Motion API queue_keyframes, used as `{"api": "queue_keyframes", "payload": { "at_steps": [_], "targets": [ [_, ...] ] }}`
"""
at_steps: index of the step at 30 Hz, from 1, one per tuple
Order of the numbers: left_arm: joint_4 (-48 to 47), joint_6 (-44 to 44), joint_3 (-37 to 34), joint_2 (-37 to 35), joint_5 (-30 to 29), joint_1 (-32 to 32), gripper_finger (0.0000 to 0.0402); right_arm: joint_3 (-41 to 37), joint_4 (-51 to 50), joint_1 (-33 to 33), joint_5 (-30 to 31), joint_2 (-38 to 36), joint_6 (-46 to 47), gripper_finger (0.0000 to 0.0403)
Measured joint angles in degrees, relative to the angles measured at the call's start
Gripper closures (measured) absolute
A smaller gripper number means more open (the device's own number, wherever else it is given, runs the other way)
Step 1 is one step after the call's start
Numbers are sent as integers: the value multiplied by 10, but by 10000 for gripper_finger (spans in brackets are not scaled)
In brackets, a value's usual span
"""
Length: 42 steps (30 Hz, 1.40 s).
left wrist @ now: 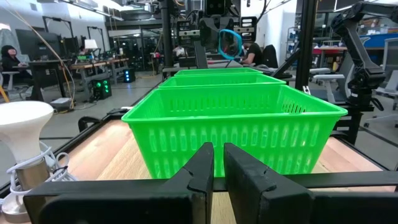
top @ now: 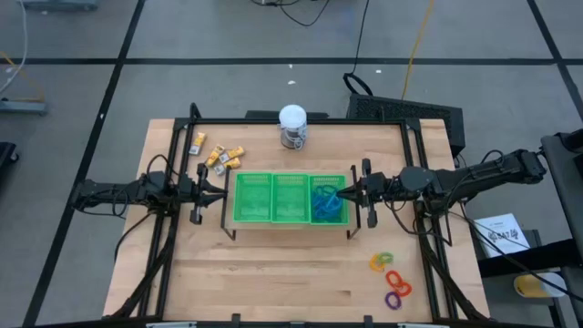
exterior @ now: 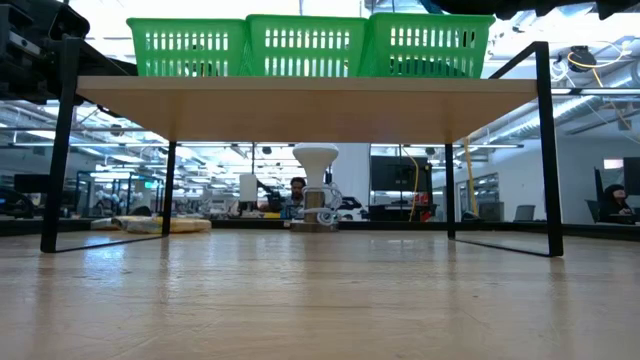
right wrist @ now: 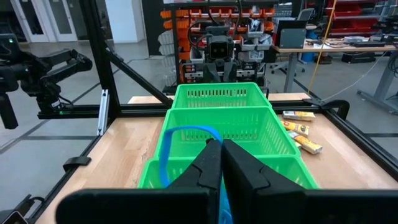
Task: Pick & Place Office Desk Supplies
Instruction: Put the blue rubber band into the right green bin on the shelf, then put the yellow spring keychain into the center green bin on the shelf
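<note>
The green tray has three compartments in a row and stands on a raised shelf above the middle of the wooden surface.

The right gripper is positioned over the tray's right compartment. Its fingers are closed on a thin blue loop, which curves up and out to one side of the fingertips in the right wrist view. The same loop is visible from the left wrist view, hanging at the far end of the tray. More blue loops lie piled in the right compartment under this gripper. The middle and left compartments show only green mesh in the high view.

The left gripper is positioned just beside the tray's left end, level with its wall. Its fingers are slightly open and hold nothing.

Small yellow-and-white blocks lie in a loose group on the surface, behind the tray's left end. Orange, purple and green rings lie together on the surface near the front right corner, well apart from the tray. A white-topped jar stands upright at the back edge of the surface, behind the tray's middle.
</note>
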Motion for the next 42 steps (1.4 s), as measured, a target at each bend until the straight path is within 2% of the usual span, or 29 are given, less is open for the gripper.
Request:
{"api": "queue_keyframes", "payload": {
  "at_steps": [24,36,42],
  "targets": [
    [0,0,0,0,0,0,357,0,11,0,0,0,0,393],
    [0,0,0,0,0,0,357,0,11,0,0,0,15,314],
    [0,0,0,0,0,0,357,0,11,0,0,0,22,290]
  ]
}}
